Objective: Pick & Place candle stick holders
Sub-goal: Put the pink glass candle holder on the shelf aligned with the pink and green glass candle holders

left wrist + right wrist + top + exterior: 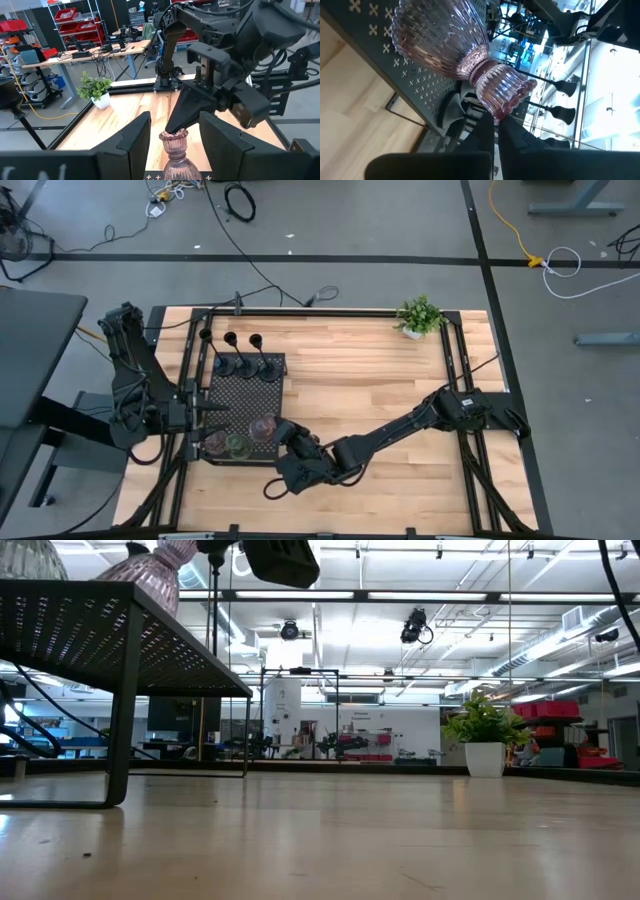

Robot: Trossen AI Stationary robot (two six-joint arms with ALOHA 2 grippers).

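A black perforated tray [225,395] stands on legs at the table's left. Three tall thin black candle stick holders [240,358] stand on its far part. On its near part stand a pink ribbed glass holder [265,427], a green one [238,444] and a brownish one [215,443]. My right gripper [283,433] reaches in from the table's right, shut, its tips at the pink holder [460,55]. My left gripper [203,412] hovers level over the tray's left side, open, pointing toward the pink holder [175,152] farther ahead. My right gripper's shut fingertips [492,131] meet the scalloped top rim [512,102] of the pink holder. They come nearly level from the table's right, slanting a little down. The holder stands upright on the tray by its wide foot.
A small potted plant [420,315] stands at the table's far right. The raised tray [120,620] takes up the left side, with bare wood [380,390] to its right. Black frame rails [455,360] run along the table's edges.
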